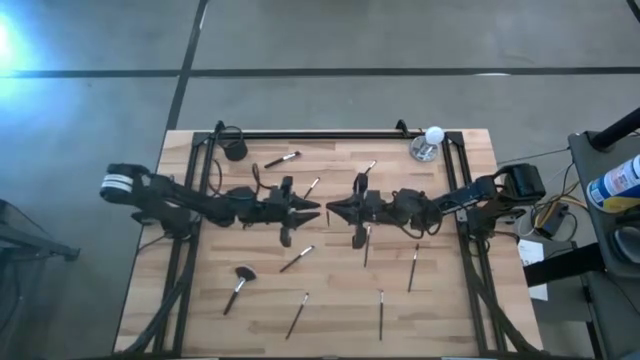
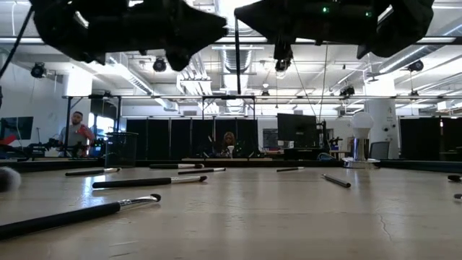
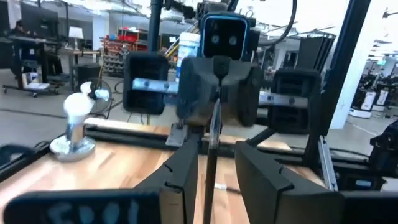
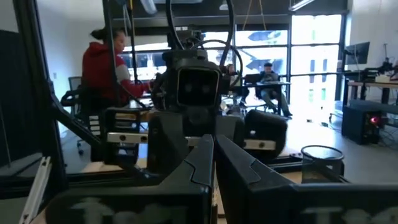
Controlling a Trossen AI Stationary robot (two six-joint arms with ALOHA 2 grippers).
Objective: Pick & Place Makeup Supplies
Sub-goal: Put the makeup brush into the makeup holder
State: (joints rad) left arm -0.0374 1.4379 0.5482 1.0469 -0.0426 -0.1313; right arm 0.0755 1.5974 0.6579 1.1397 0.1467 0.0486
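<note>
Near edge of wooden table (image 1: 330,340), high view: two thin makeup brushes, one (image 1: 297,314) left of centre, one (image 1: 380,312) right of centre. Fluffy-headed brush (image 1: 238,288) lies toward the left side, dark head pointing away from the near edge. Further in, another brush (image 1: 296,259) lies angled at mid-table, and one (image 1: 413,266) on the right.

Mid-table, raised above the surface: both arms reach in from the sides, tips facing, close but apart. Left gripper (image 1: 314,209) has fingers parted a little; left wrist view shows a thin dark brush (image 3: 211,163) standing upright in the gap between them. Cannot tell whether the left fingers touch it. Right gripper (image 1: 336,210) is closed; that same brush hangs down from its tip, seen in the low view as a vertical dark rod (image 2: 237,45). A brush (image 1: 366,244) lies on the table under the right arm.

Beyond the arms: brushes (image 1: 311,187) and (image 1: 282,159), another (image 1: 369,167) near centre. Far left corner: small black cup (image 1: 235,151). Far right corner: white ball on silver base (image 1: 431,143).

Room behind: people seated at desks.
</note>
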